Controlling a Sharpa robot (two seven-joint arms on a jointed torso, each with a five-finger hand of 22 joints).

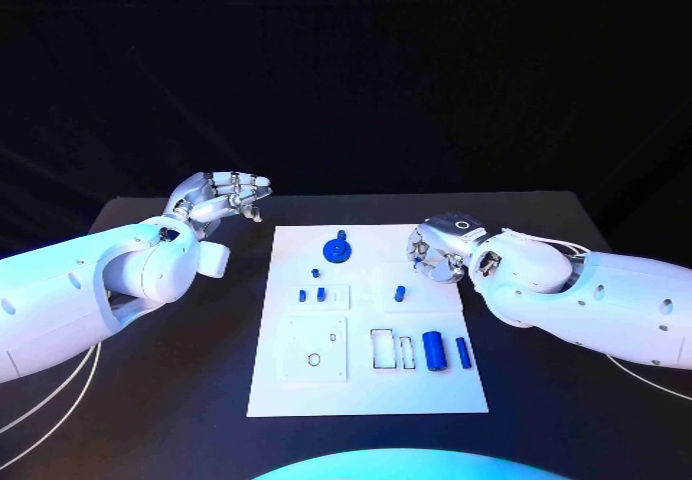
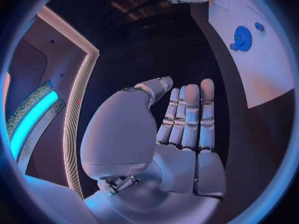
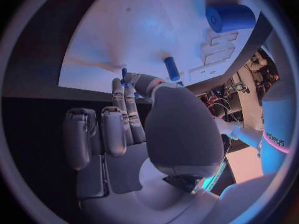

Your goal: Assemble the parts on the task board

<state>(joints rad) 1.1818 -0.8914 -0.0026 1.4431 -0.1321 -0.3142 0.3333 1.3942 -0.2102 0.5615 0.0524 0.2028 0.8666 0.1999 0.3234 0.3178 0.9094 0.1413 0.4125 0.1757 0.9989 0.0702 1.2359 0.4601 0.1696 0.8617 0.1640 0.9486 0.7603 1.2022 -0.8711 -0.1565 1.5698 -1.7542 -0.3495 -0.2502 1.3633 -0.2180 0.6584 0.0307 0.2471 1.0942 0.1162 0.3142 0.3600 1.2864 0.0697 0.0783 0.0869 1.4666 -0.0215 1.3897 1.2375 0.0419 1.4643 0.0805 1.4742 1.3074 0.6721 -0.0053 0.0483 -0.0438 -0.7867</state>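
One small blue peg [image 1: 400, 294] is stood up near the board's [image 1: 289, 400] right edge, long axis upright, just beside the right hand [image 1: 437, 254], whose fingers look curled with something blue pinched. Left hand [image 1: 224, 197] is kept off the left edge, fingers straight, nothing held.

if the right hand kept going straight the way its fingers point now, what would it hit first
Probably the white surface of the task board: in the right wrist view it sits just beyond the right hand's fingers. Depth is unclear, so they might pass beside it.
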